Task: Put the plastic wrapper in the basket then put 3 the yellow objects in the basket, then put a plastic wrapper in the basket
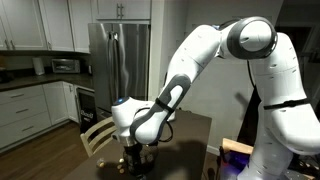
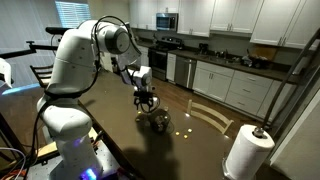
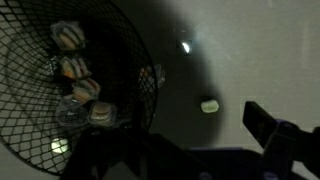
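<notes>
Dark wire mesh of the basket [image 3: 28, 105] across the left of the wrist view; inside it, a loose row of small roundish wrapped pieces [image 3: 74, 68], true colour hard to judge in the dim light. Out on the bare counter [image 3: 265, 50], right of the basket and apart from it, one small yellow piece [image 3: 209, 105]; farther off, a bright glint [image 3: 186, 46], too small to name. In an exterior view, hand [image 2: 147, 99] hanging just above the basket, spread wide, nothing held; about three yellow specks [image 2: 188, 130] on the counter near the basket's right side.

Judging by size, yellow piece very light and smooth, likely to skid or roll if nudged from one side only; best taken across its short width, hand straight down astride it, closing gently; probably firm enough not to crush. Any wrapper thin, crinkly, nearly weightless, apt to slip or spring back; best pinched at a bunched fold rather than a flat edge; one clear wrapped piece loose on the counter just outside the basket's right rim. Basket shallow and open-topped, so easy to drop into from above.
</notes>
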